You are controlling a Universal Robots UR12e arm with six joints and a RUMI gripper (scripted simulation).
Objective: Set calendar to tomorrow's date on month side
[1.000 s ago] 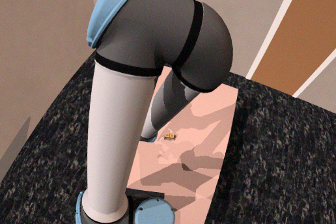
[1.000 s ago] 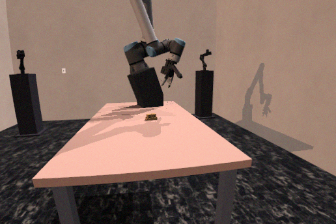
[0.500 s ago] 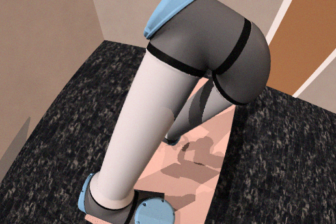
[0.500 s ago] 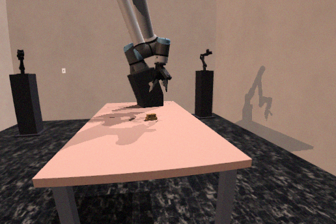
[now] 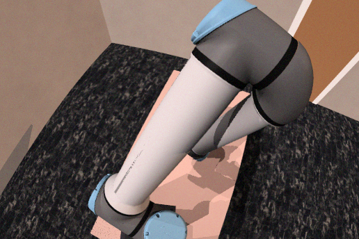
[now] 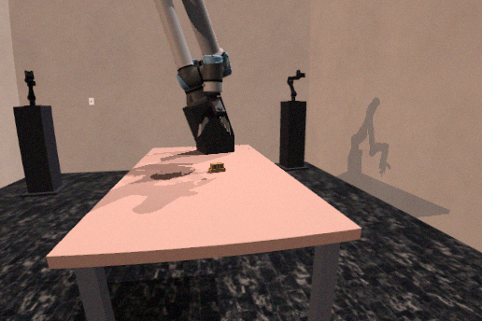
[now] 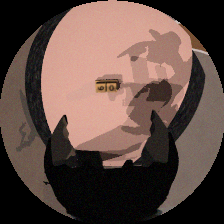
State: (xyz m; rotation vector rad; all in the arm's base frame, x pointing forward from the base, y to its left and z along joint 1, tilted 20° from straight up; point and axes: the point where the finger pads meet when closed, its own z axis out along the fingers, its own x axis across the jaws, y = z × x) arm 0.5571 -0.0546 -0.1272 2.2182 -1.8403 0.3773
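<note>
Beige walls point(image 5: 58, 42) point(image 6: 171, 117) and a black speckled floor point(image 5: 75, 114) point(image 6: 246, 289) surround the pink rectangular counter point(image 5: 228, 222) point(image 6: 264, 210) point(image 7: 75, 60). From the top, the white-and-grey arm with light-blue caps point(image 5: 176, 128) point(image 6: 176, 34) covers much of the counter, and the calendar is hidden.

From the exterior, the small golden-brown block calendar point(image 6: 217, 167) point(image 7: 107, 86) sits on the counter, nearer this viewpoint than the dark two-jaw pincer point(image 6: 214, 128) point(image 7: 108, 113), which hangs above the counter's far part.

From the wrist, the pincer is spread wide with nothing between its tips. The calendar lies beyond them, well apart, roughly centred across the gap; its right cube seems to show 0, the left digit is too blurred to tell.
</note>
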